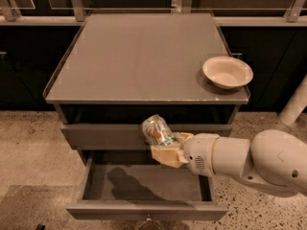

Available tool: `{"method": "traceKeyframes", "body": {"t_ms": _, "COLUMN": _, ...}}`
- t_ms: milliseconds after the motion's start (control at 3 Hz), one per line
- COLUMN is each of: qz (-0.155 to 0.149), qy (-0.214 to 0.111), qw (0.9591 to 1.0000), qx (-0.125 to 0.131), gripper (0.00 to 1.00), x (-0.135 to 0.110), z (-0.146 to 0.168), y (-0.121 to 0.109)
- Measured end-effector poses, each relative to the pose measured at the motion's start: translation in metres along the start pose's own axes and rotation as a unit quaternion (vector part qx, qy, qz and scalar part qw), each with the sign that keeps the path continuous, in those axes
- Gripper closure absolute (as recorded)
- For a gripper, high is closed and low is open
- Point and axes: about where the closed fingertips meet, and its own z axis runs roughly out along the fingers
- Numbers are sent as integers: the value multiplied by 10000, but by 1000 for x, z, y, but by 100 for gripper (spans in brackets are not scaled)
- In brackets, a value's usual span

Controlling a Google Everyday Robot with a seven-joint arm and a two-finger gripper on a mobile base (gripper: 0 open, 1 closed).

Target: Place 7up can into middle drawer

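7up can [157,130] up-left (gripper [166,147] over drawer [144,211])

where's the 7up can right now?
Camera view, near centre: the can is gripped in the hand, in front of the upper drawer front and above the open middle drawer.

Looks like a lab or office test space: speckled stone floor [29,143], plain grey metal cabinet [105,135] with smooth tabletop [139,56], dark glass on metal posts [76,4] behind. Out front, white robot arm [268,162], pincer [165,145] clamped on a can [157,130] above the open drawer [110,210].
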Motion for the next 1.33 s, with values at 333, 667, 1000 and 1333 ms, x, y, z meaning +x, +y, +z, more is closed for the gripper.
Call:
{"method": "traceKeyframes", "body": {"t_ms": 333, "qz": 1, "qy": 1, "qw": 10000, "qx": 0, "gripper": 100, "x": 0, "z": 0, "y": 0}}
{"method": "traceKeyframes", "body": {"t_ms": 667, "qz": 247, "qy": 169, "qw": 9995, "qx": -54, "gripper": 100, "x": 49, "z": 10, "y": -17}}
{"method": "traceKeyframes", "body": {"t_ms": 1000, "qz": 555, "qy": 160, "qw": 9975, "qx": -405, "gripper": 100, "x": 108, "z": 28, "y": -35}}
{"method": "traceKeyframes", "body": {"t_ms": 1333, "qz": 1076, "qy": 37, "qw": 9916, "qx": -715, "gripper": 100, "x": 167, "z": 49, "y": -63}}
